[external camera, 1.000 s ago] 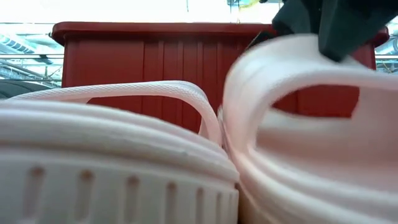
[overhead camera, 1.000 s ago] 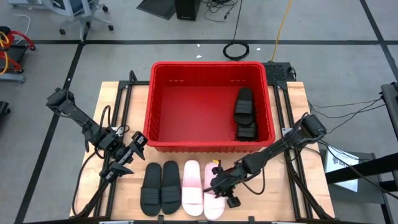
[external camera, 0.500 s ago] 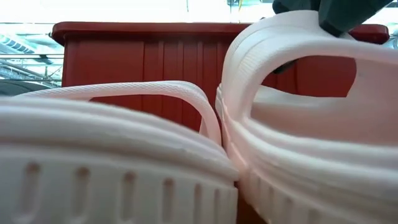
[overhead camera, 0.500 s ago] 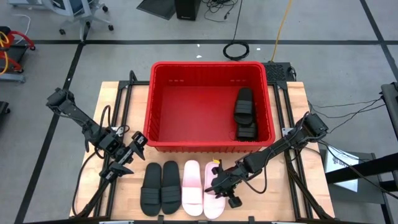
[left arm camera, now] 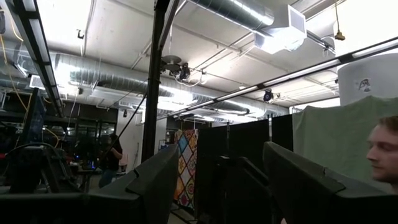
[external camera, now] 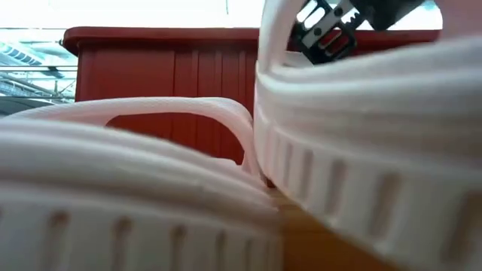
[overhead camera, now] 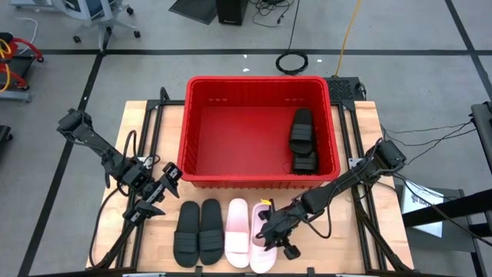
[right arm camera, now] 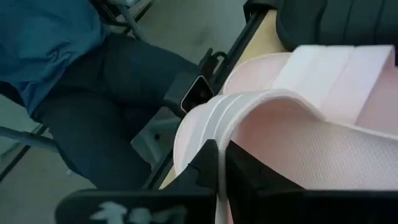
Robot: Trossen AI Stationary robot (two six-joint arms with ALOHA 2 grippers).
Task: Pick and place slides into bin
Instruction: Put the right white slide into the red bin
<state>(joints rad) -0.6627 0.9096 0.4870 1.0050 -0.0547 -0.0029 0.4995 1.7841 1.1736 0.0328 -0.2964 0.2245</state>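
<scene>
The red bin (overhead camera: 231, 123) stands at the table's far middle with two black slides (overhead camera: 301, 138) lying inside at its right wall. Near the front edge lie two black slides (overhead camera: 198, 231) and a pale pink slide (overhead camera: 237, 231), soles down. A second pale pink slide (overhead camera: 264, 250) sits to their right, tilted, with my right gripper (overhead camera: 269, 227) shut on its strap. It fills the right half of the low view (external camera: 376, 150). My left gripper (overhead camera: 157, 196) waits open at the bin's near left corner, pointing upward (left arm camera: 217, 186). My right gripper pinches the strap of the right pale pink slide at its edge (right arm camera: 211, 130) between its two fingers (right arm camera: 239, 171). The fingers come slanting down from the table's right and far side. The slide sits tilted, part of its sole (external camera: 354, 188) raised off the wood.
A seated person's dark trousers (right arm camera: 106, 106) and blue top show just beyond the table's near edge. Another person (left arm camera: 382, 149) shows in the room. Black frame rails (overhead camera: 146, 146) run along both sides of the table.
My right gripper has risen a little and tipped, still shut on the strap. The right pale pink slide has tilted up with it: in the low view its arch has swung out of sight and the sole's side now faces the camera.
</scene>
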